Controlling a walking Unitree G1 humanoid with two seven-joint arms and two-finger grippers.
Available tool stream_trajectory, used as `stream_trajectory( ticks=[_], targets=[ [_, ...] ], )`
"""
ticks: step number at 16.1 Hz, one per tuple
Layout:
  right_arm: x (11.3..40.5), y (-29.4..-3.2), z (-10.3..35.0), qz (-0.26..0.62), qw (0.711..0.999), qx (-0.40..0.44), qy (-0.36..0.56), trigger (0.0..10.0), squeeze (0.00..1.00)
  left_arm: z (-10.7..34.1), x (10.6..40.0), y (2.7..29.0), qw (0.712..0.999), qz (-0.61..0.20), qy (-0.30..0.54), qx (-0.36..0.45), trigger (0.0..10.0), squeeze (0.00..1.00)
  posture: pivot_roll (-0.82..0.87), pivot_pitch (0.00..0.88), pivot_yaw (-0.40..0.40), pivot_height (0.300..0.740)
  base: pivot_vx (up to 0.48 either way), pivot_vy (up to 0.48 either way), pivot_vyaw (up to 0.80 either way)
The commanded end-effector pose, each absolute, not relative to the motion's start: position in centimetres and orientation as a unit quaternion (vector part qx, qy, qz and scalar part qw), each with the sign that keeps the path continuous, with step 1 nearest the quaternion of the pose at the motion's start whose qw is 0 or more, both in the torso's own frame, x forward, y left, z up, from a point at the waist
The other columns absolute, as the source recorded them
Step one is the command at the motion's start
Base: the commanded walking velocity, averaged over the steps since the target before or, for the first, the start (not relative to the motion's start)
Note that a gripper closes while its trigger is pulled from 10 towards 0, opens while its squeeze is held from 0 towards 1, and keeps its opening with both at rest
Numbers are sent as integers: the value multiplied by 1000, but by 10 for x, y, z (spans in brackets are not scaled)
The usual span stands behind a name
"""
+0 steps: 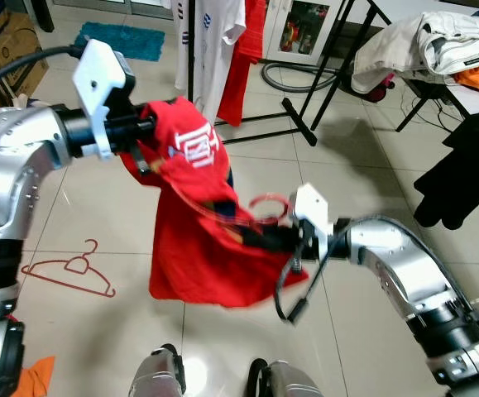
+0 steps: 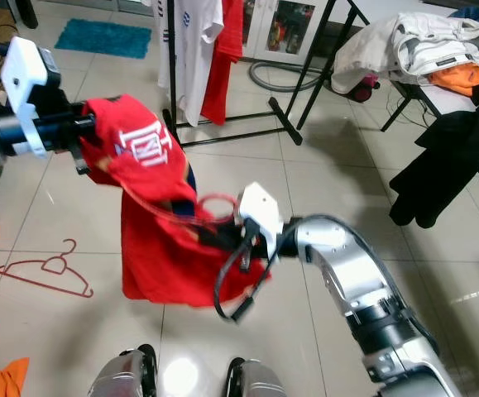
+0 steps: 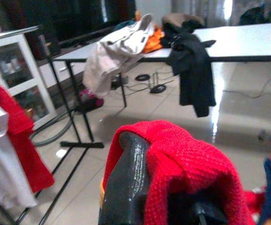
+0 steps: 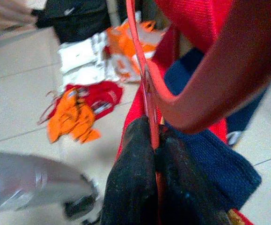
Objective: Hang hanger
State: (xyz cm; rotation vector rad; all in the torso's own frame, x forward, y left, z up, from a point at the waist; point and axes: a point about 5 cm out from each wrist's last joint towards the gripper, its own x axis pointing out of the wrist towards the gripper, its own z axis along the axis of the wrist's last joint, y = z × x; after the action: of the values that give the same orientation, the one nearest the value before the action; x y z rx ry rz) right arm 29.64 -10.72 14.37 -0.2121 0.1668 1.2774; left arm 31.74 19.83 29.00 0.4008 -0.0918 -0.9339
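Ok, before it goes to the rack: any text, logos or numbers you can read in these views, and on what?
White lettering on the red shirt held up by the left gripper: crumpled and tilted, not readable.
Blue print on the white shirt on the rack: too small to read.
Dark tag on the pale jacket on the table: too small to read.
Nothing else carries readable text.

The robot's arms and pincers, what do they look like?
Both arms are shiny silver with black joint bands. Each wrist carries a white angular housing ahead of a black pincer: left pincer, right pincer. Black cables run along the left arm and loop under the right wrist.
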Motion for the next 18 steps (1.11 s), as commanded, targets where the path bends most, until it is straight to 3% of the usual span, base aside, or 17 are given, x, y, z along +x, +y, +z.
stream_trajectory(
  ticks=[1, 8, 11, 13, 18],
  targets=[
    [303, -115, 145, 563, 816, -106, 75, 0, 0, 298, 315, 198, 871, -445, -58, 200, 10000, 0, -22, 160, -115, 740, 0, 0, 0],
    [311, -119, 165, 533, 838, -111, 24, 0, 0, 275, 325, 241, 917, -347, 32, 195, 10000, 0, -23, 158, -120, 740, 0, 0, 0],
    [314, -118, 166, 519, 847, -113, 11, 0, 0, 273, 325, 242, 919, -343, 39, 193, 10000, 0, -23, 158, -120, 740, 0, 0, 0],
    [327, -111, 166, 459, 878, -134, -28, 0, 0, 269, 322, 239, 925, -344, 47, 154, 10000, 0, -23, 158, -120, 740, 0, 0, 0],
    [334, -105, 161, 403, 892, -191, -69, 0, 0, 278, 309, 220, 913, -404, 26, 48, 10000, 0, -17, 157, -114, 740, 0, 0, 0]
  ],
)
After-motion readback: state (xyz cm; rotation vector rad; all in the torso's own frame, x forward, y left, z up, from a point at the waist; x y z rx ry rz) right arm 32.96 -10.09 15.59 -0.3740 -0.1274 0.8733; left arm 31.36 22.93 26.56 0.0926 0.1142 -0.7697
